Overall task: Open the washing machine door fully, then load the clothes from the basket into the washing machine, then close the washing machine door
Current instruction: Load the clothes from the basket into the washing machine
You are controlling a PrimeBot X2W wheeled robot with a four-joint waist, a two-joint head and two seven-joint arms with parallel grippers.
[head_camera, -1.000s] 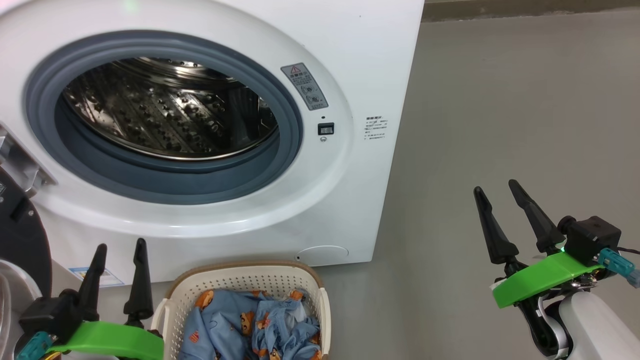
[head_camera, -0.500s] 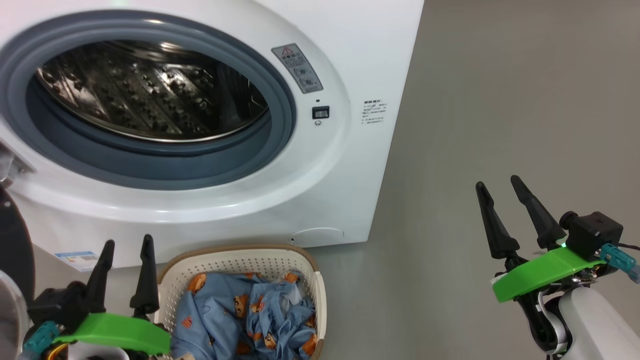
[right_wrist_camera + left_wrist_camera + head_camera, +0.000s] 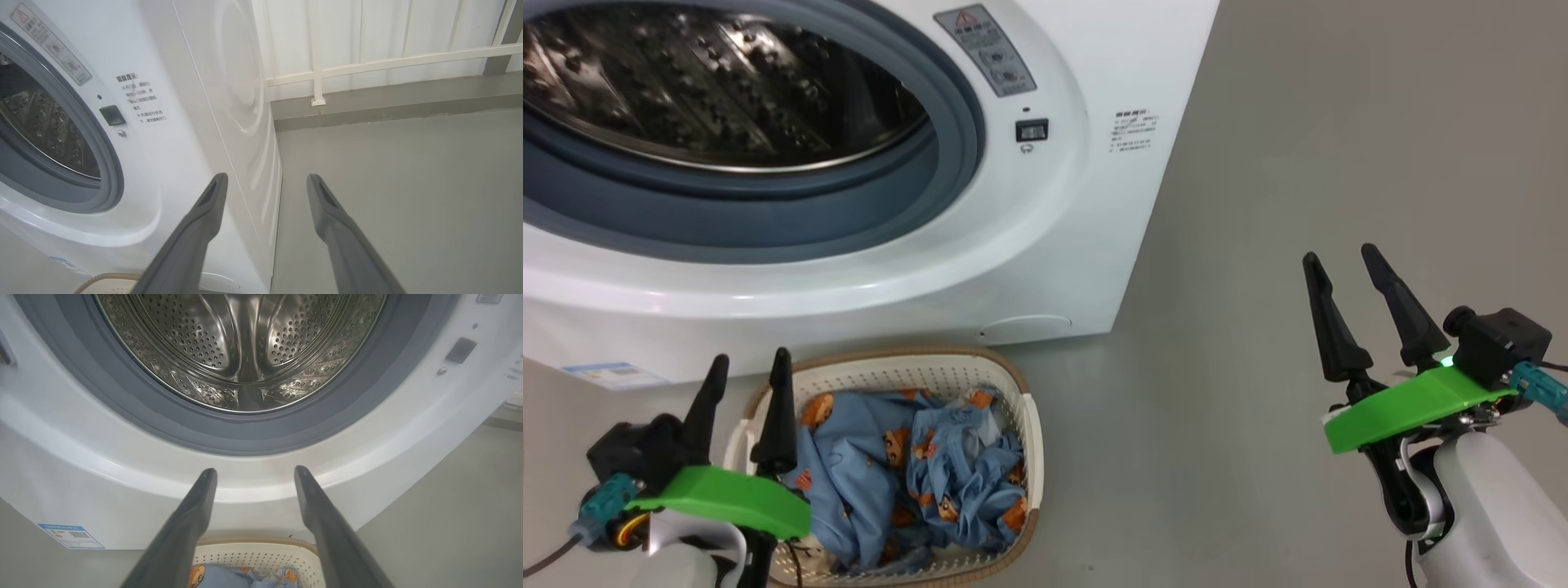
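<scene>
The white washing machine (image 3: 1086,49) stands with its mouth uncovered, showing the grey rubber ring (image 3: 947,122) and the steel drum (image 3: 241,347). The washing machine door is out of view. On the floor in front sits the cream basket (image 3: 1029,441) holding the light blue clothes (image 3: 923,465) with orange bears. My left gripper (image 3: 750,366) is open at the basket's left rim, above it, with nothing between its fingers. My right gripper (image 3: 1339,256) is open over bare floor, well to the right of the machine, also empty.
Grey floor (image 3: 1339,147) stretches to the right of the machine. A white railing and a low grey kerb (image 3: 367,102) run behind the machine's side. A blue label (image 3: 69,535) sits low on the machine's front.
The head camera has tipped down, so the machine has slid up in the picture and more of the basket shows. Both grippers stay open.
</scene>
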